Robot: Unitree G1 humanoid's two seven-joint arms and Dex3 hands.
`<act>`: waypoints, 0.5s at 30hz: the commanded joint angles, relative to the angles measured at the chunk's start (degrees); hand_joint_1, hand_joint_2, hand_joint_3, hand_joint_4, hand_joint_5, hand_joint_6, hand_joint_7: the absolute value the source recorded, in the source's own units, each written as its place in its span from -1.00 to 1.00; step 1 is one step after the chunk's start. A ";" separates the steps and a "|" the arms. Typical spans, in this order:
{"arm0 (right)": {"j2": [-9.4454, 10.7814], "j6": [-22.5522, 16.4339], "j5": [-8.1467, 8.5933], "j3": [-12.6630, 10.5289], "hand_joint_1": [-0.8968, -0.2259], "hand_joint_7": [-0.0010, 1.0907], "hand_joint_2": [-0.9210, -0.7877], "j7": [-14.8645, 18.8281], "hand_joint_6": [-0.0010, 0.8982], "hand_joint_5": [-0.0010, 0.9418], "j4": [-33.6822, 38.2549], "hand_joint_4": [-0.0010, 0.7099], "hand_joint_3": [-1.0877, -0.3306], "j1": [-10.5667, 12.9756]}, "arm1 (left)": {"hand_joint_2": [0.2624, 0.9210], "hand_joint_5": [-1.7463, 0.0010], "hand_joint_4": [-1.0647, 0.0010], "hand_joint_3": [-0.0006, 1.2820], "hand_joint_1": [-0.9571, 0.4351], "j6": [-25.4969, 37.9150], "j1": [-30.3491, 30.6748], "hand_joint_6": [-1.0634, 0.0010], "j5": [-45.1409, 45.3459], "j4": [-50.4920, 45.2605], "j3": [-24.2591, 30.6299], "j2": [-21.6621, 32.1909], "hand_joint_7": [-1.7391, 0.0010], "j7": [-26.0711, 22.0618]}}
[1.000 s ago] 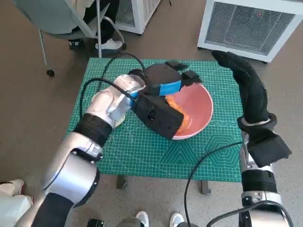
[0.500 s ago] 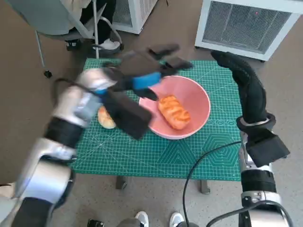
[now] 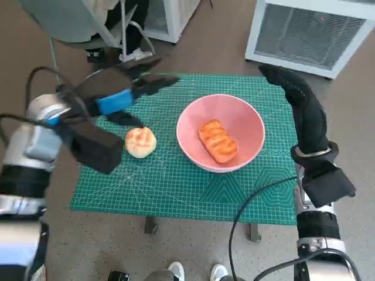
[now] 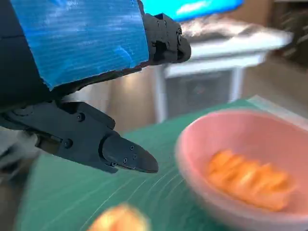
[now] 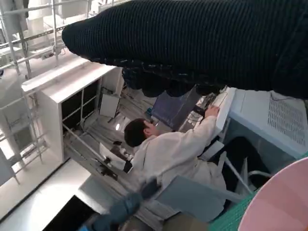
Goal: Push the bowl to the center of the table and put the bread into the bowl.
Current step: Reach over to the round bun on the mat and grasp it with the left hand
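One bun (image 3: 141,141) is lying on the tabletop (image 3: 176,181) beside the bowl (image 3: 246,120), just under our left hand (image 3: 120,99), which is hovering spread and empty; right hand (image 3: 302,108) is farther away, fingers extended, empty.

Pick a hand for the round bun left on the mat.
Left. The blue-taped left hand hovers open right above the round tan bun; the gloved right hand stands across the pink bowl, which holds one orange loaf.

My left hand (image 3: 120,98) is black with blue tape; my right hand (image 3: 302,105) wears black knit. The bowl (image 3: 246,120) is pink, its bread (image 3: 218,140) orange-striped, the mat (image 3: 176,181) green gridded.
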 commanded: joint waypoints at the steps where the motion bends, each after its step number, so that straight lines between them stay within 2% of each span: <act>1: 0.33 0.82 -0.01 0.16 -0.39 0.12 -1.00 0.21 -1.00 -0.96 1.07 -0.23 -0.20 1.00 | 0.67 1.00 0.87 -1.00 -0.06 3.28 1.38 0.54 1.36 1.57 -0.35 0.90 0.95 -1.10; 8: 0.46 1.05 0.00 0.22 -0.38 0.12 -1.00 0.29 -1.00 -0.95 1.04 -0.21 -0.21 0.67 | 0.66 1.00 0.94 -1.00 -0.08 8.18 2.19 0.62 2.97 2.12 -0.84 0.49 0.98 -1.30; 15: 0.41 1.23 0.34 0.18 -0.37 0.14 -1.00 0.58 -1.00 -0.95 0.79 -0.20 -0.21 0.69 | 0.64 1.00 0.95 -1.00 -0.07 9.45 2.07 0.63 4.84 4.22 -2.22 -1.17 0.99 0.51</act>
